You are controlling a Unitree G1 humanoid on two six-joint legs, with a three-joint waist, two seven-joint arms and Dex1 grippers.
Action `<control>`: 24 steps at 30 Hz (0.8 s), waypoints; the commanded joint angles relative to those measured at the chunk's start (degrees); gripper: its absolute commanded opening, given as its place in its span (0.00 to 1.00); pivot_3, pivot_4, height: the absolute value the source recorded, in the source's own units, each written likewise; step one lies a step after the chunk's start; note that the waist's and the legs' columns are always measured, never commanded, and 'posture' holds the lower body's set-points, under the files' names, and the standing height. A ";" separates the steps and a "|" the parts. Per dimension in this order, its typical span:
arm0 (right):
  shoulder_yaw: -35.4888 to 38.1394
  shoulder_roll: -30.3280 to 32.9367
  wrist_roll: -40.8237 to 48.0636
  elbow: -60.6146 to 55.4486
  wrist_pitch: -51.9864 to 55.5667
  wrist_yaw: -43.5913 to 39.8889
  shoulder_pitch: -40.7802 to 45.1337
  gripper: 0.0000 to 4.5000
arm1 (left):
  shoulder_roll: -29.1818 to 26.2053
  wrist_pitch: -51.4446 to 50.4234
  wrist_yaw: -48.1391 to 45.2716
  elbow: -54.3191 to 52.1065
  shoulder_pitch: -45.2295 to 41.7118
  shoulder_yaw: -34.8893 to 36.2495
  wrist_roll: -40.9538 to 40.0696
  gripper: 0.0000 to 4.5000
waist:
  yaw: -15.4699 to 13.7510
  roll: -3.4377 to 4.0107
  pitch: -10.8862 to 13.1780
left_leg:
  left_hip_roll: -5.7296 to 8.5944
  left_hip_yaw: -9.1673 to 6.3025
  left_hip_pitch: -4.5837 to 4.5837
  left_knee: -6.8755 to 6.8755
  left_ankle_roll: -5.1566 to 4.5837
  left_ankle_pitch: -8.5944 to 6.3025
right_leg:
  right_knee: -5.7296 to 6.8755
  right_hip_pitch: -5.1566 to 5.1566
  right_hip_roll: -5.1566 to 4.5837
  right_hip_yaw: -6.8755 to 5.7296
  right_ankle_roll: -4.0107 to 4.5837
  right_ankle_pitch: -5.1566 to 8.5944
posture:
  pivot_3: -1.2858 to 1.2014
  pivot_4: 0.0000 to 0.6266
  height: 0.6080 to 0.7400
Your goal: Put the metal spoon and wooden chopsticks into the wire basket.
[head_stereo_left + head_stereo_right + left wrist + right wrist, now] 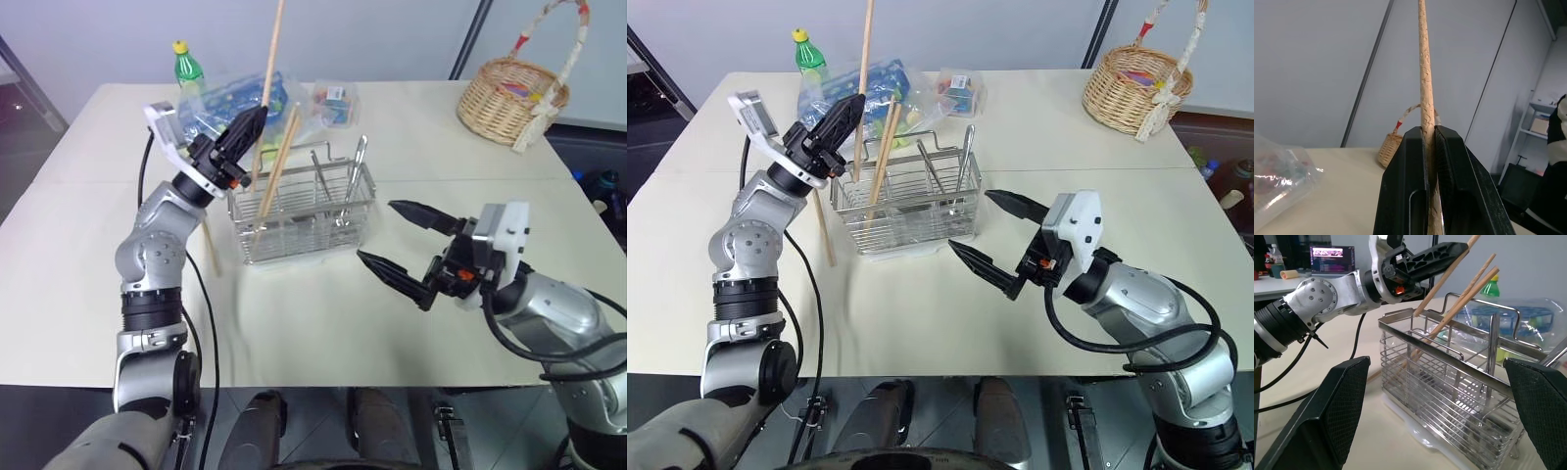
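The left gripper [249,123] pinches one of the wooden chopsticks [270,70] upright over the wire basket [304,211] mid-table, lined up to drop in. The metal spoon [355,168] stands inside. The right gripper [397,240] waits wide open, empty.

A pale cream table [411,323] fills the foreground before a plain grey-white wall [392,39] crossed by a dark slanting strip [470,39]. Dark floor [20,117] shows past the table's far left corner. In the left wrist view, a shelving unit [1540,127] stands against the wall.
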State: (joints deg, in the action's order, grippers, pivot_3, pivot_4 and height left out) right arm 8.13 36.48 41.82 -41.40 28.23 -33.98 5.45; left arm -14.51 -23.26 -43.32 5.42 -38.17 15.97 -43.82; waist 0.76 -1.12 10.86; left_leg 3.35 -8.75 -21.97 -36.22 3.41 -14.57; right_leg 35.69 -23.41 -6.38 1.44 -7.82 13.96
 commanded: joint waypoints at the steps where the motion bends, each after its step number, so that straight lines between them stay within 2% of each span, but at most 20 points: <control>1: 0.30 -0.50 -0.03 -0.43 -1.45 -0.50 1.00 1.00 | 0.12 0.27 0.54 -3.09 0.38 -0.09 -0.88 0.01 | -0.06 0.00 0.00 | 0.00 0.00 0.00 -0.01 0.00 0.00 | 0.00 0.00 0.00 0.00 0.00 0.00 | 0.52 0.24 1.00; 4: 0.14 -0.63 -0.22 0.09 -1.56 -0.93 1.40 1.00 | 0.40 0.37 0.89 -3.94 1.31 -0.35 -0.93 0.01 | -0.05 0.00 0.00 | 0.00 0.00 -0.01 0.00 0.00 0.00 | -0.01 0.00 0.00 0.00 0.00 0.00 | 0.52 0.24 1.00; 5: 0.16 -0.64 -0.23 0.20 -1.59 -1.06 1.48 1.00 | 0.47 0.30 1.02 -4.24 1.56 -0.39 -1.00 0.19 | -0.05 0.00 0.00 | 0.00 0.00 -0.01 0.00 0.00 0.00 | -0.01 0.00 0.00 0.00 0.00 0.00 | 0.52 0.24 1.00; 6: 0.19 -0.68 -0.26 0.28 -1.62 -1.16 1.53 1.00 | 0.52 0.24 1.17 -4.48 1.75 -0.40 -1.07 0.24 | -0.06 0.00 0.00 | 0.00 0.00 0.00 0.00 0.00 0.00 | -0.01 0.01 0.00 0.00 0.00 0.00 | 0.52 0.24 1.00; 12: 0.12 -0.99 -0.60 0.73 -1.94 -1.73 1.61 1.00 | 0.38 0.40 1.74 -5.09 2.27 -0.47 -1.17 0.92 | -0.04 0.00 0.00 | 0.00 0.00 0.00 0.00 0.00 0.00 | -0.01 0.01 0.00 0.00 0.00 0.00 | 0.52 0.24 1.00; 13: 0.11 -1.03 -0.66 0.77 -1.99 -1.77 1.63 1.00 | 0.36 0.50 1.87 -5.13 2.26 -0.46 -1.14 0.99 | -0.04 0.00 0.00 | 0.00 0.00 0.00 0.00 0.00 0.00 | -0.01 0.01 0.00 0.00 0.00 0.00 | 0.52 0.24 1.00; 20: 0.62 -0.45 -0.62 1.11 -2.19 -2.94 1.83 1.00 | -0.54 -1.51 5.88 -7.63 -1.77 2.84 -6.15 0.99 | -0.03 0.00 0.00 | 0.00 0.00 -0.01 -0.01 0.00 0.00 | -0.01 0.01 0.00 0.00 0.00 0.00 | 0.52 0.24 1.00; 24: 2.18 1.80 2.02 0.03 -0.48 -4.04 3.78 1.00 | -2.67 -2.30 14.33 -6.44 -7.00 8.08 -8.99 0.99 | 0.04 0.00 0.00 | 0.00 0.00 -0.01 -0.01 0.00 0.00 | 0.00 0.00 0.00 0.00 0.00 0.00 | 0.52 0.24 1.00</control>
State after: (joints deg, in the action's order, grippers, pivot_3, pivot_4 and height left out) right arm 8.46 37.53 42.06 -39.25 27.64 -37.51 8.00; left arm -15.88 -25.86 -32.56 0.20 -43.16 20.95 -51.40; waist 0.80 -1.12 10.86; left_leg 3.34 -8.75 -21.96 -36.23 3.41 -14.57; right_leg 35.69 -23.40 -6.38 1.44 -7.82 13.96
